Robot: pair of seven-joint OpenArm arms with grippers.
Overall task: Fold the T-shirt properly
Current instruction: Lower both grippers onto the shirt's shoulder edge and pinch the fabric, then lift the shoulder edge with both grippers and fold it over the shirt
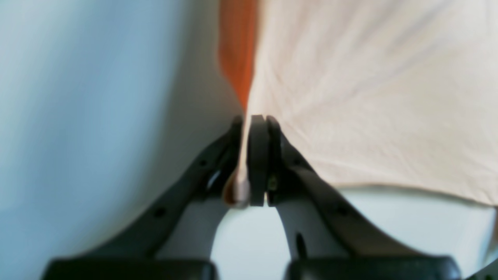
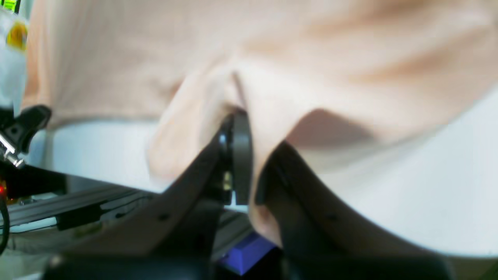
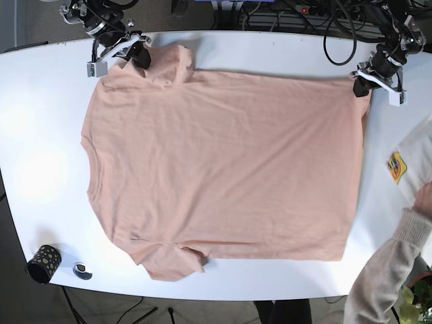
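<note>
- White desk (image 3: 47,169) fills your base view, w/ cables and dark gear along its far edge; floor shows at the near corners.
- Far left, near edge of the desk: small dark speckled cup (image 3: 43,263), w/ a small round black-and-white item (image 3: 82,271) just beside it. Both sit well apart from the shirt.
- Top left in base view you've got the right hand (image 3: 140,55), clamped on the shirt's upper sleeve at the far edge. Right wrist view agrees: both black fingers (image 2: 241,155) pinch a bunched fold of peach cloth, some of it hanging down btwn them.
- T-shirt (image 3: 223,169) lies spread flat across the middle of the desk, peach, collar end toward the left, hem toward the right. Lower sleeve (image 3: 172,260) is rumpled near the desk's near edge.
- Top right in base view: left hand (image 3: 359,82) grips the far hem corner. Left wrist view shows its jaws shut on a thin edge of cloth, w/ an orange-looking strip of fabric (image 1: 237,46) behind. That view is blurred, so finer detail can't be told.
- Far right: white item w/ a yellow-orange logo (image 3: 397,166) at the desk edge, and a person's arm in a light knit sleeve (image 3: 388,270) at the bottom right corner.
</note>
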